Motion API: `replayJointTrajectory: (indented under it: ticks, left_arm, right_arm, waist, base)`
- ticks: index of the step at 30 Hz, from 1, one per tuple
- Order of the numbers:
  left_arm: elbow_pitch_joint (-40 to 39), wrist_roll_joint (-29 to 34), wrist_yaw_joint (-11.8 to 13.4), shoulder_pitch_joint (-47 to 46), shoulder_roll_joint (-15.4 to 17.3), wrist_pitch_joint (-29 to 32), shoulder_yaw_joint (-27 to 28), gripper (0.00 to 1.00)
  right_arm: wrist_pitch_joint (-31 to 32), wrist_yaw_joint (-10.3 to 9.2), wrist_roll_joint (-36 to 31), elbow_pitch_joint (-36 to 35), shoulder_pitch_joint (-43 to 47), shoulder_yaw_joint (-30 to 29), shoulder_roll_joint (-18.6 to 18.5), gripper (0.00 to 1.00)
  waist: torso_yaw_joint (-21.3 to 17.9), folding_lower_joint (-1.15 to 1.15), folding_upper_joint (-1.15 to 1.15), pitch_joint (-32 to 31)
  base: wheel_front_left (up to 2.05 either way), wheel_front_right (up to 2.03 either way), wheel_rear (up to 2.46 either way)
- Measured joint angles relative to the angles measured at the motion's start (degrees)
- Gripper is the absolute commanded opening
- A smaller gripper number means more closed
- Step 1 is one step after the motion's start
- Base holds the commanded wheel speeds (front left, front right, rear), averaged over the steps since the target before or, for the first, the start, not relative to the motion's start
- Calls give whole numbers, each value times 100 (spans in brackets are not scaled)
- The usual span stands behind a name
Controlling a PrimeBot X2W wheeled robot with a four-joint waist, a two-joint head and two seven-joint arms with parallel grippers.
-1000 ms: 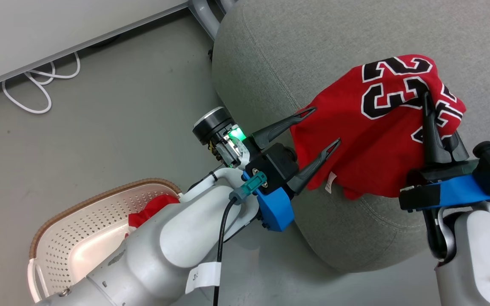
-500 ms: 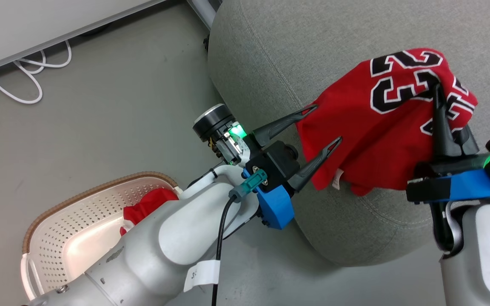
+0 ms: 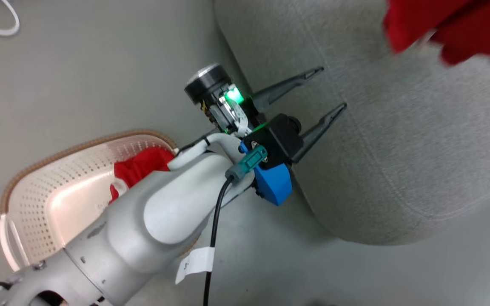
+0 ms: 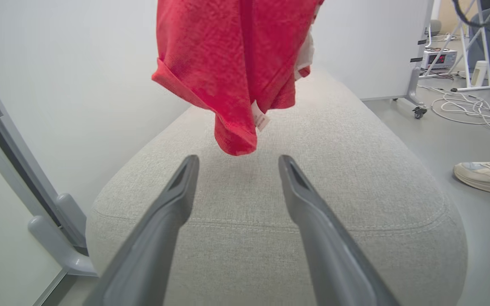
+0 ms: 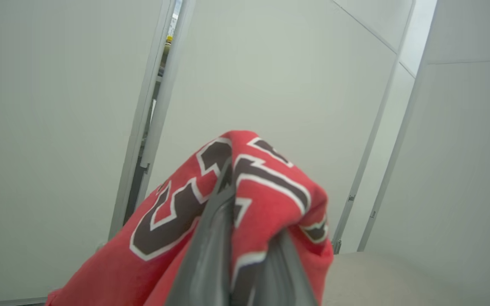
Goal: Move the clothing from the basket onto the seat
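Right gripper (image 5: 249, 212) pinches the jersey (image 5: 177, 216), hanging above the seat (image 4: 355, 170) at 2 o'clock from the spread-open left gripper (image 4: 238, 159). Other red garment (image 3: 143, 168) is in the basket (image 3: 58, 178) at 8 o'clock, half hidden by the left arm (image 3: 164, 212).

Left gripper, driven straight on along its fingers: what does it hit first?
Most likely the low hem of the red jersey, which dangles dead ahead of the open left gripper. Depth is unclear, so it might brush the seat top first.
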Motion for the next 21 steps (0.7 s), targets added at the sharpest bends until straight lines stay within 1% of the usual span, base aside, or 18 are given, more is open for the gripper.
replayJointTrajectory:
  ticks: [1,2,3,4,5,9,13,17,21]
  left_arm:
    - [-41,14,5,-61,33,20,2,100]
    - [-118,68,5,-157,114,67,3,100]
    - [-118,68,5,-157,114,67,3,100]
    - [-200,111,5,-259,185,133,4,100]
    - [-257,137,7,-315,213,160,5,100]
    - [-475,205,23,-521,337,274,19,100]
    - [-653,259,40,-643,411,372,2,100]
    - [-786,296,58,-683,505,439,-9,100]
    - [-877,297,92,-684,568,466,-35,100]
  right_arm:
    - [0,0,1,-40,-172,-146,-77,0]
    - [0,0,3,-96,-490,-458,-240,0]
    - [0,0,3,-96,-490,-458,-240,0]
    - [0,0,40,-123,-782,-775,-438,0]
    - [0,0,45,-109,-917,-894,-559,0]
    - [0,0,123,250,-1352,-1315,-1024,0]
    - [0,0,58,735,-1552,-1506,-1425,0]
    - [0,0,-45,1252,-1617,-1535,-1529,0]
    - [0,0,-125,1647,-1569,-1547,-1362,0]
  waist:
    - [19,0,0,110]
    - [57,0,0,327]
    - [57,0,0,327]
    - [94,0,0,546]
    - [112,0,0,654]
    - [176,0,0,1085]
    - [241,1,0,1464]
    - [299,1,0,1767]
    - [337,1,0,1945]
  base:
    - [0,0,0]
    - [0,0,0]
    - [0,0,0]
    - [0,0,0]
    - [0,0,0]
    - [0,0,0]
    - [0,0,0]
    - [0,0,0]
    - [0,0,0]
